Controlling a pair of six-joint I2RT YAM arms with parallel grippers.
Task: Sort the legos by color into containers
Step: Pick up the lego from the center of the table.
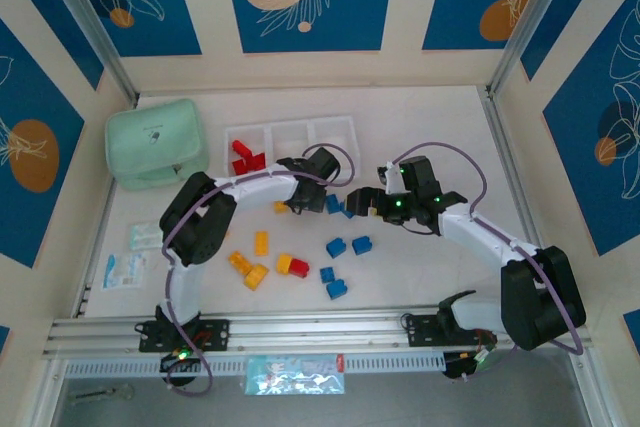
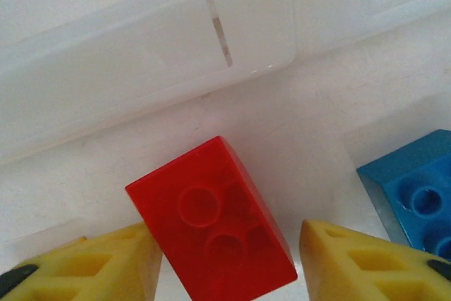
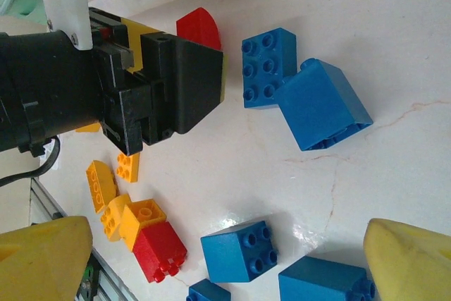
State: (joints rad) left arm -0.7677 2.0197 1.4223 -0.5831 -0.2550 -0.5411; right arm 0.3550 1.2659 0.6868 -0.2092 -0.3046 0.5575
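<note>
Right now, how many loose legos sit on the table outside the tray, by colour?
Blue legos: 6
Yellow legos: 5
Red legos: 2, one of them between the fingers of the left tool
Total: 13

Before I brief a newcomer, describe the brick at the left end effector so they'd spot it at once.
Find the white tray at the table's far side. Just in front of its near wall, the left end effector's yellow fingers straddle a red brick. It is the lone red one there; its nearest neighbour is a blue brick.
</note>
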